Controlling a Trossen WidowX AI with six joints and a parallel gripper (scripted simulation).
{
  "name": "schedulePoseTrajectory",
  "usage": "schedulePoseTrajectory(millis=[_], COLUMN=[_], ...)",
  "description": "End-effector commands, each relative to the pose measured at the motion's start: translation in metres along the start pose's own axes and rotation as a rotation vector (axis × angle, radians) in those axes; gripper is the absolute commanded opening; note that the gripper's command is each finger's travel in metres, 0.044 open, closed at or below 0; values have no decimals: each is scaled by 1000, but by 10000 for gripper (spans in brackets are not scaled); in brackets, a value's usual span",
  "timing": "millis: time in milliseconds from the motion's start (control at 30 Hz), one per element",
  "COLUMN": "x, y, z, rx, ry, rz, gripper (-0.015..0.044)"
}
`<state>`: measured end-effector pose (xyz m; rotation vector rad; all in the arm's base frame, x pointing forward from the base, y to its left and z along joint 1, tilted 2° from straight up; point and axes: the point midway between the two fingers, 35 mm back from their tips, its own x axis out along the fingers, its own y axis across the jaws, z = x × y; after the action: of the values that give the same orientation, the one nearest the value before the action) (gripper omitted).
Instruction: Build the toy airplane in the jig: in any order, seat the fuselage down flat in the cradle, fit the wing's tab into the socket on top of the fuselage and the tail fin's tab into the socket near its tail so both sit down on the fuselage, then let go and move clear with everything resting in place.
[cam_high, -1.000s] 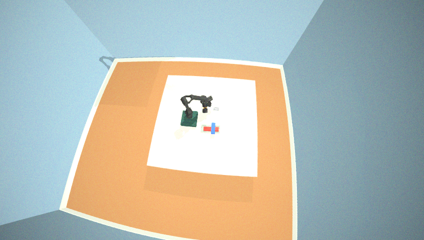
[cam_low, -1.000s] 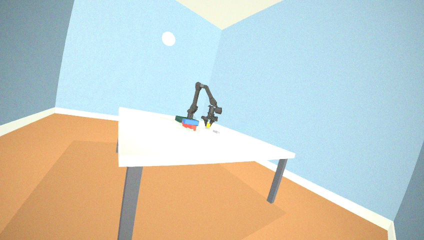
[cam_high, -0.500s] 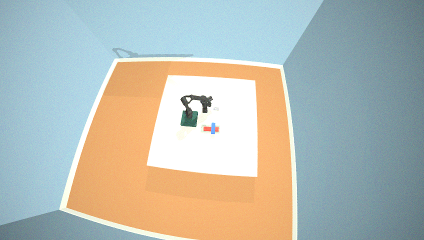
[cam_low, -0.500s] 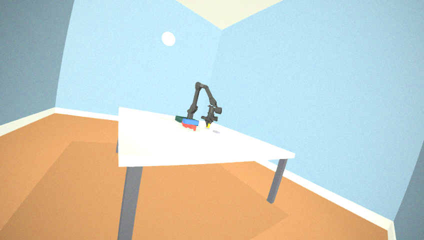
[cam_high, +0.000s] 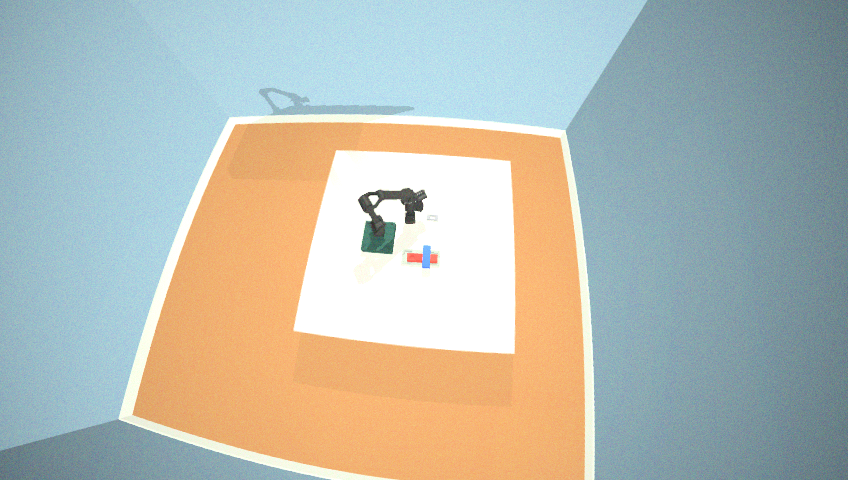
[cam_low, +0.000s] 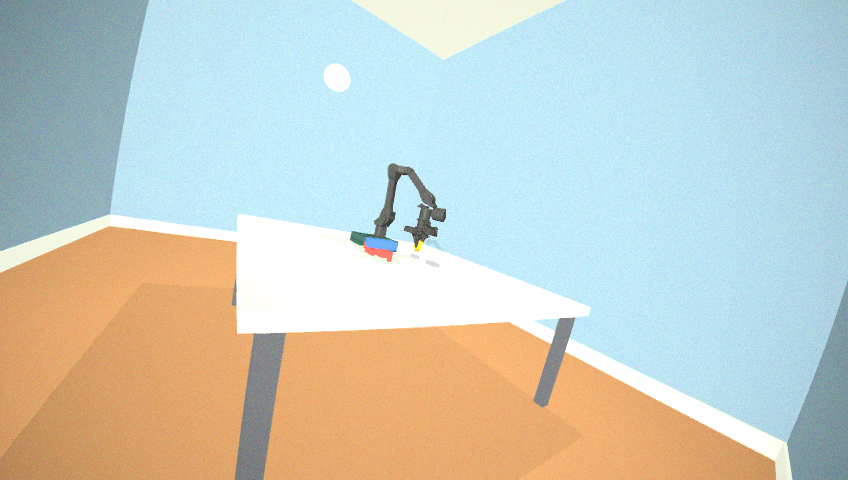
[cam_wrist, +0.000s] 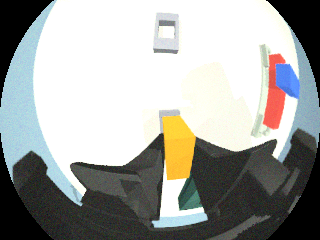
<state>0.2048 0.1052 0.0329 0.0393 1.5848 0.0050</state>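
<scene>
My gripper is shut on the yellow tail fin, low over the white table. The red fuselage lies in the pale cradle jig. The blue wing sits across the fuselage's top. In the wrist view the jig is at the far right, well away from my fingers.
A small grey holder frame lies on the table just beyond the gripper. The arm's green base stands beside the jig.
</scene>
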Motion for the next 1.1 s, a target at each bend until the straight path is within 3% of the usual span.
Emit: schedulePoseTrajectory(millis=[0, 867, 1067], x=[-15, -96, -98], y=[3, 2, -2], z=[3, -5, -3], rx=[-5, -7, -4], ry=[-7, -8, -9], rz=[4, -18, -19], gripper=[0, 0, 0])
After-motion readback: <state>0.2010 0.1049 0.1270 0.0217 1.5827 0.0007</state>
